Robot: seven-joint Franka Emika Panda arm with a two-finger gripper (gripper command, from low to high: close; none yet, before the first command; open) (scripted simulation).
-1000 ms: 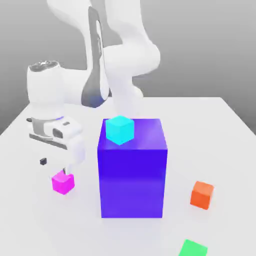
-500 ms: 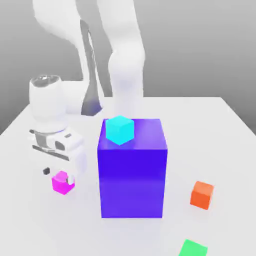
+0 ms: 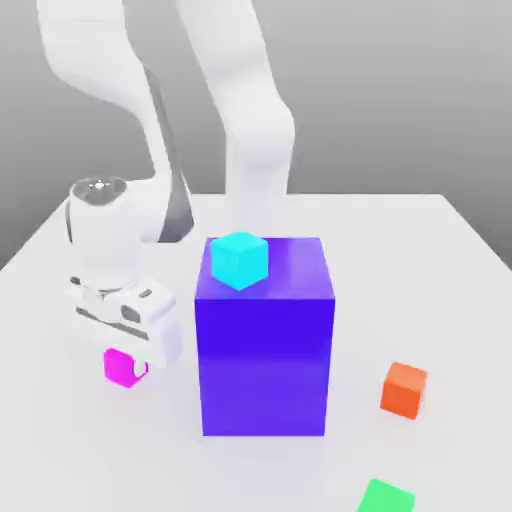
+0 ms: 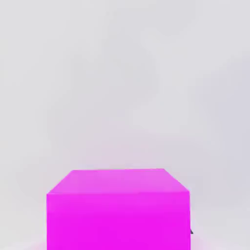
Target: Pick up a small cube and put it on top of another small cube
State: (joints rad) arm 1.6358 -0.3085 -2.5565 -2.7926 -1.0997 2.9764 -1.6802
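1. Standing at the middle of the white table [image 3: 460, 260], the big blue-purple block [image 3: 264, 350] is the largest thing on it; the cyan cube [image 3: 240, 259] sits on its top, toward the corner at 8 o'clock.
2. Reaching down at 9 o'clock of that block, the white arm [image 3: 105, 235] ends low over the table surface, its hand hard against the small cube.
3. Closed on the small magenta cube [image 3: 122, 366], the gripper [image 3: 132, 368] has it between its fingers; a second ago the jaws stood wide apart and the cube lay just below them, untouched. The hand has also sunk and the upper arm has swung toward the exterior view's left.
4. Judging from this, the grasp step is just finished; the cube looks to rest on the table, not yet lifted. In the hand view it [image 4: 118, 210] sits close and square-on.
5. Next comes a straight lift, then a carry to another small cube. The orange cube [image 3: 404, 388], at 3 o'clock of the block, and the green cube [image 3: 386, 497], at 5 o'clock, are candidates, as is the cyan one; any route must clear the tall block.
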